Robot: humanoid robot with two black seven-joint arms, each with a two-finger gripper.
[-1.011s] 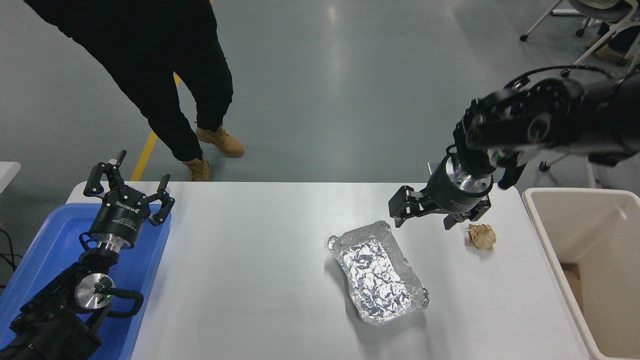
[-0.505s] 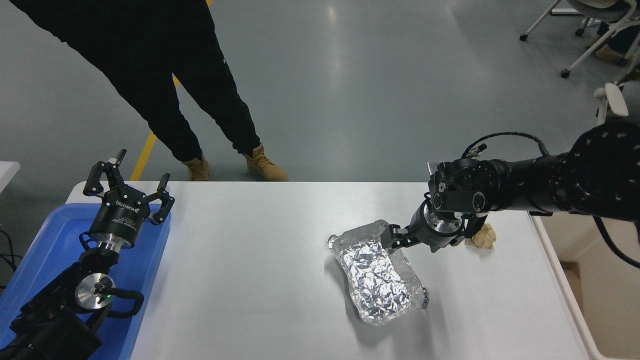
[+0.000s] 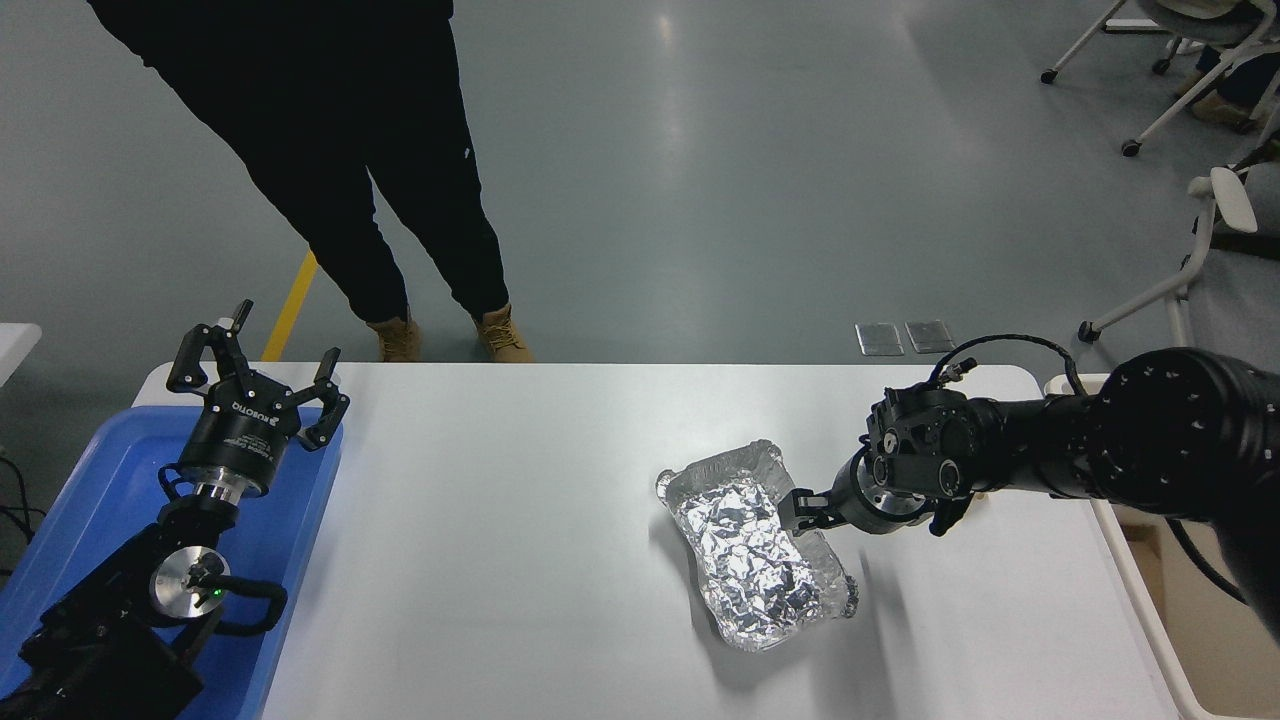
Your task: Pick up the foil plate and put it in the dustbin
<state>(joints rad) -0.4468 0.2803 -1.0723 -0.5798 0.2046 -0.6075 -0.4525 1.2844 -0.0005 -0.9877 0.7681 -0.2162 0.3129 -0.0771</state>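
Observation:
The foil plate [image 3: 755,545] lies on the white table [image 3: 500,560], right of the middle, long side running toward me. My right gripper [image 3: 805,508] is low at the middle of the plate's right rim, touching or nearly touching it; the wrist hides how it stands. The cream dustbin [image 3: 1162,625] stands off the table's right end, mostly hidden behind my right arm. My left gripper [image 3: 255,375] is open and empty, parked over the blue tray at the lower left.
A shallow blue tray [image 3: 70,500] sits at the table's left end under my left arm. A person in black trousers and tan boots [image 3: 400,200] stands at the far side, left of centre. Office chairs [image 3: 1200,230] stand at the back right.
My right gripper came down from above the table's far right and moved toward me along the plate's right rim. The brown paper ball is now hidden behind my arm. The person stepped sideways.

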